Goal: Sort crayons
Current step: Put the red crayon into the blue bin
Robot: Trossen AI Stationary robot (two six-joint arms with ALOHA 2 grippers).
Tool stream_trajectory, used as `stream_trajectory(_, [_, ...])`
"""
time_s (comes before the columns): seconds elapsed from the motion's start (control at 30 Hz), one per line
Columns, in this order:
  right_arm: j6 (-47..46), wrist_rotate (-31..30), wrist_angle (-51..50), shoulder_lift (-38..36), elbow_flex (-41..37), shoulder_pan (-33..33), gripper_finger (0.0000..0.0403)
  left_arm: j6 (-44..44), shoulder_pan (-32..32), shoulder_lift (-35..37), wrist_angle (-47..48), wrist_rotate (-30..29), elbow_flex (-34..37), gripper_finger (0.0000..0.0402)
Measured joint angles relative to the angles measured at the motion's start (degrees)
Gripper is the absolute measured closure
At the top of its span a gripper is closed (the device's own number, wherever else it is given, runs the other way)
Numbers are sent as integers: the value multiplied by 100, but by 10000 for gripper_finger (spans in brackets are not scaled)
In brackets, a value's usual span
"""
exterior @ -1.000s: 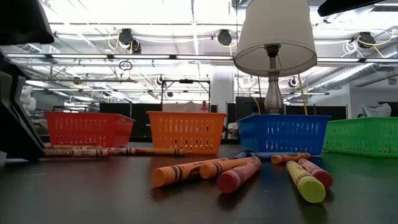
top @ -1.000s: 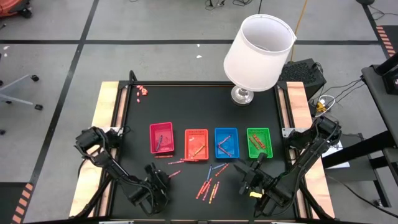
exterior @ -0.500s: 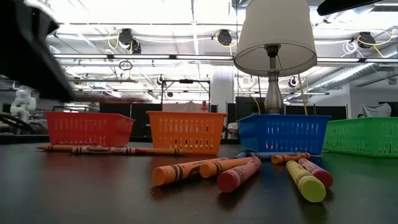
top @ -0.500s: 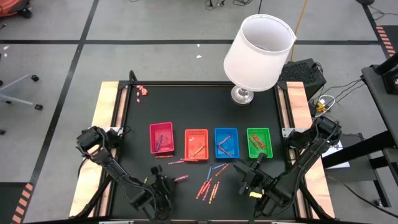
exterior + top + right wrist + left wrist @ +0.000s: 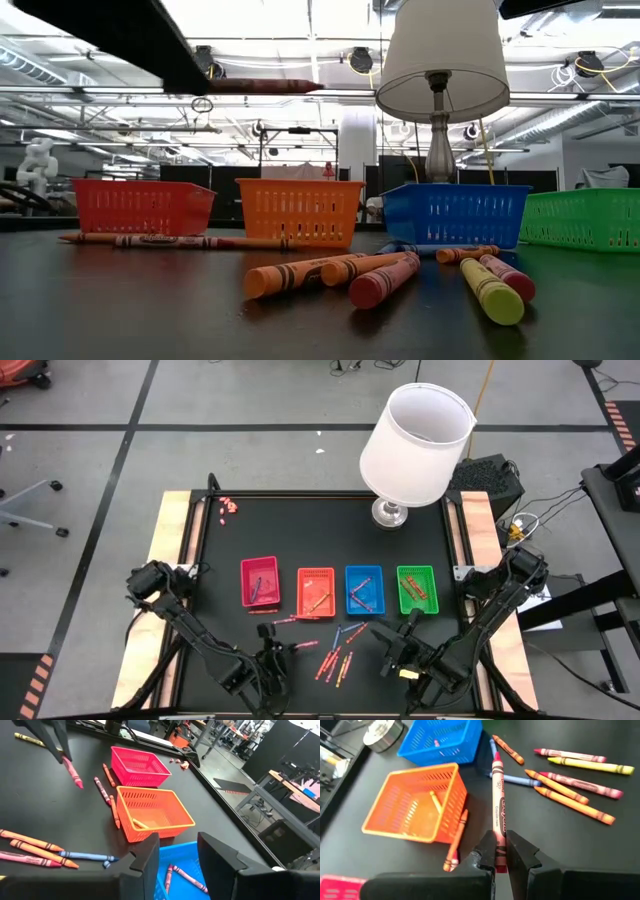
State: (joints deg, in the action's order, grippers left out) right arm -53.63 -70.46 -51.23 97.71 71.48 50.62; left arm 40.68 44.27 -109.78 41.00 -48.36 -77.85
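- High view: the left pincer (image 5: 277, 652) is hanging over the near part of the bench (image 5: 300, 525), clenching a red crayon (image 5: 303, 646) that is sticking out sideways toward the loose crayons (image 5: 335, 660). The pink-red tray (image 5: 260, 581) is lying beyond the pincer and off to its left, with the orange tray (image 5: 316, 590) beside it, so the left arm is the nearer one. The right pincer (image 5: 400, 650) is waiting near the blue tray (image 5: 364, 589) and green tray (image 5: 417, 588).
- Low view: the held crayon is riding level, well above the trays.
- Left wrist view: the fingers (image 5: 485, 851) are gripping the crayon's butt, its long axis running straight ahead, tip forward. The wrapper appears to read "Crayola". The orange tray is sitting beside the crayon.
- Right wrist view: the right pincer's fingers (image 5: 150, 855) are standing part-way apart, holding nothing, over the blue tray's rim. No writing is legible here.
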Motion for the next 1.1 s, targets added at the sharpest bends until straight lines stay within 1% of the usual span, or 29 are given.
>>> stream_trajectory(0.1, [223, 0, 138, 0, 0, -32, 284, -145, -112, 2, 18, -6, -4, 379])
stream_trajectory(0.3, [380, 19, 265, 8, 0, -113, 284, -749, -331, 2, -13, -14, -4, 379])
stream_trajectory(0.43, [497, 156, 355, 154, 0, -129, 284, -939, -422, 2, -16, -12, -4, 379])
stream_trajectory(0.5, [592, 168, 417, 287, 0, -132, 284, -1179, -449, 2, -16, -15, -4, 379])
stream_trajectory(0.57, [790, 172, 579, 444, 0, -134, 284, -1427, -461, 2, -26, -15, -4, 379])
stream_trajectory(0.7, [1510, 208, 1103, 816, 0, -189, 284, -1866, -478, 2, -208, -12, -6, 379])
stream_trajectory(0.97, [2786, 978, 2112, 1078, 0, -640, 284, -3113, -483, 4, -838, -12, -5, 379])
stream_trajectory(1.1, [3106, 1304, 2574, 1075, 0, -777, 284, -3563, -483, 9, -1146, -12, -4, 379])
